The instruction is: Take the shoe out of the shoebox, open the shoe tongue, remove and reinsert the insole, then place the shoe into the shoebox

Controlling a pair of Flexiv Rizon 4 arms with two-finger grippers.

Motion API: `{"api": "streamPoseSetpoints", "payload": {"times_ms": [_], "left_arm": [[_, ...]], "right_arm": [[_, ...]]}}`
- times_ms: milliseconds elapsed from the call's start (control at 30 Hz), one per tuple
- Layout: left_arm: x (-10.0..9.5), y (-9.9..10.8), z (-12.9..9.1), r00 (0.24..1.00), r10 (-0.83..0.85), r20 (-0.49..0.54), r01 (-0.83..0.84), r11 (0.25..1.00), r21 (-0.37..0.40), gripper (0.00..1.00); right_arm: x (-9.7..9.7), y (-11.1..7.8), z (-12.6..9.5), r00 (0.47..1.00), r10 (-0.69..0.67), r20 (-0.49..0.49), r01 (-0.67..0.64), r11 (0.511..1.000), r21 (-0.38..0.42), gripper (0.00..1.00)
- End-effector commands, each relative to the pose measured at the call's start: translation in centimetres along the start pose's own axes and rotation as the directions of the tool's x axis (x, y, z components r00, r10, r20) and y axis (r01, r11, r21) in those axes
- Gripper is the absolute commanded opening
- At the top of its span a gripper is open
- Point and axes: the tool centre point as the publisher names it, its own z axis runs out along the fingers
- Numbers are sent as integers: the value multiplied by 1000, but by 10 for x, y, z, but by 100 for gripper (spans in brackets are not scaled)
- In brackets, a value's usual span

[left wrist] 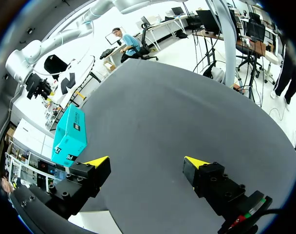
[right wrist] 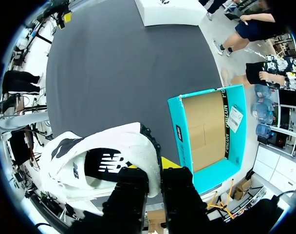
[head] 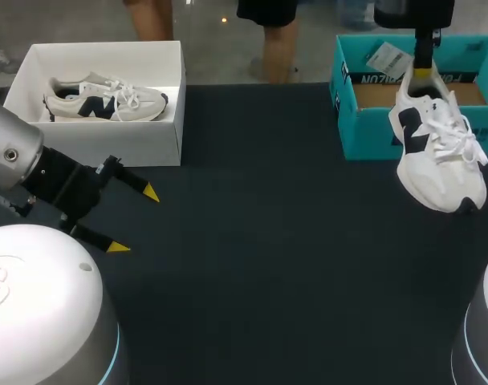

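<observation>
My right gripper (head: 421,74) clamps the white shoe (head: 438,152) by its heel, toe down, beside the teal shoebox (head: 371,135) at far right. My left gripper (head: 134,220) stands open at near left.

Left end effector (head: 134,220) raised, spread wide; right end effector (head: 420,74) raised, pinched tight.

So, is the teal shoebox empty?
Empty: the teal shoebox shows a bare cardboard floor; the shoe hangs outside it in the right pincer.
</observation>
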Motion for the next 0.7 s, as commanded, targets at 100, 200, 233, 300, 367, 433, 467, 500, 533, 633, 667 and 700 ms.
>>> {"api": "streamPoseSetpoints", "payload": {"times_ms": [100,200,233,300,367,433,467,500,533,633,667,700], "left_arm": [[0,-1,0,1000,0,-2,0,1000,-2,100],[0,-1,0,1000,0,-2,0,1000,-2,100],[0,-1,0,1000,0,-2,0,1000,-2,100],[0,-1,0,1000,0,-2,0,1000,-2,100],[0,-1,0,1000,0,-2,0,1000,-2,100],[0,-1,0,1000,0,-2,0,1000,-2,100],[0,-1,0,1000,0,-2,0,1000,-2,100],[0,-1,0,1000,0,-2,0,1000,-2,100],[0,-1,0,1000,0,-2,0,1000,-2,100],[0,-1,0,1000,0,-2,0,1000,-2,100],[0,-1,0,1000,0,-2,0,1000,-2,100],[0,-1,0,1000,0,-2,0,1000,-2,100]], "right_arm": [[-2,-4,-1,1000,-2,-1,2,1000,2,0],[-5,-10,0,1000,15,1,-15,1000,5,0],[-7,-13,1,1000,19,0,-19,1000,6,0],[-11,-18,2,1000,29,-2,-29,999,18,0],[-17,-26,2,999,52,3,-52,999,13,0],[-22,-32,1,998,64,7,-64,998,28,0],[-25,-36,1,997,71,8,-71,997,27,0],[-29,-39,3,997,75,8,-75,997,27,0],[-32,-42,4,996,85,1,-85,996,38,0],[-41,-53,9,995,105,-2,-104,994,43,0],[-43,-56,10,994,107,-2,-106,993,41,0],[-46,-58,11,994,109,-1,-109,993,37,0]]}}
